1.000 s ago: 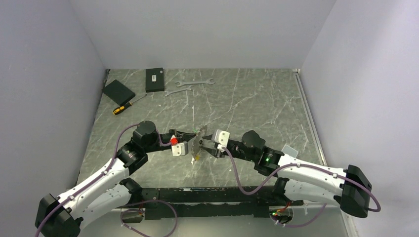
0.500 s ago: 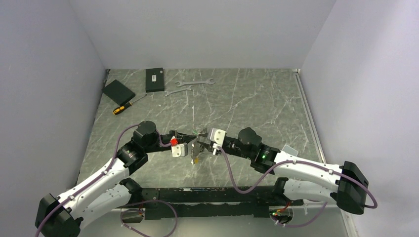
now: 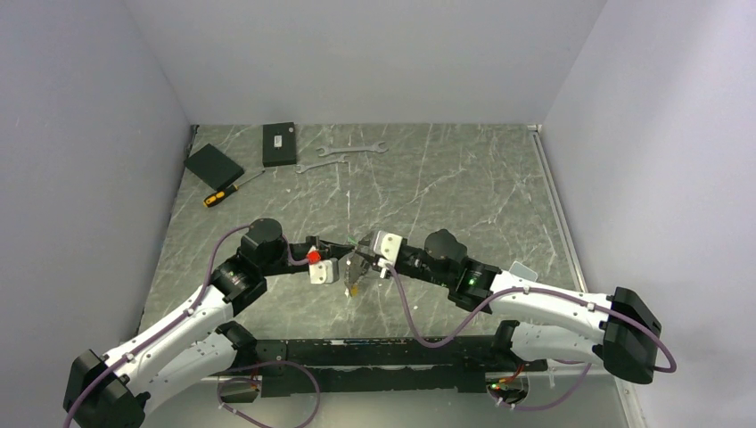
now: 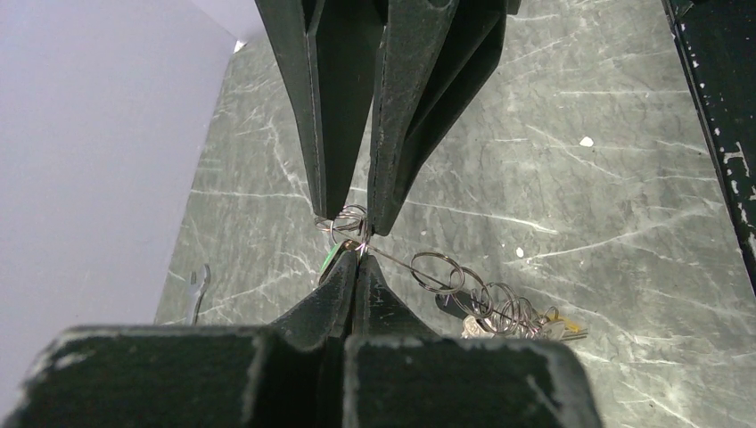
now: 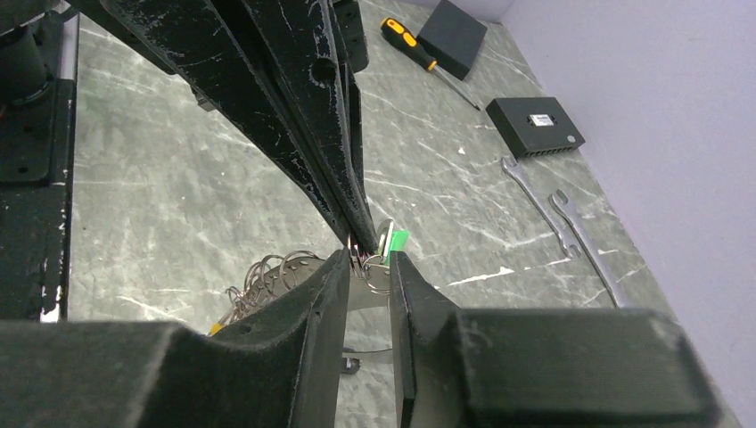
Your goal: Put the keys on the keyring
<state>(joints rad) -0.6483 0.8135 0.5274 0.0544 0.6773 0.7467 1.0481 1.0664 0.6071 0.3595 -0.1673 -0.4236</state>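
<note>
The left fingers (image 4: 337, 290) are pressed together on the keys (image 5: 397, 239), whose green tag shows right at their tips. Tip to tip with them, the right fingers (image 5: 325, 294) stand narrowly apart around small wire loops of the keyring (image 4: 349, 221). More loops trail away below. Far beyond the fingers, two wrenches (image 3: 354, 150) lie on the grey marbled worktop (image 3: 464, 178) near the pale back wall (image 3: 357, 53). Open worktop spreads rightward to its edge.
</note>
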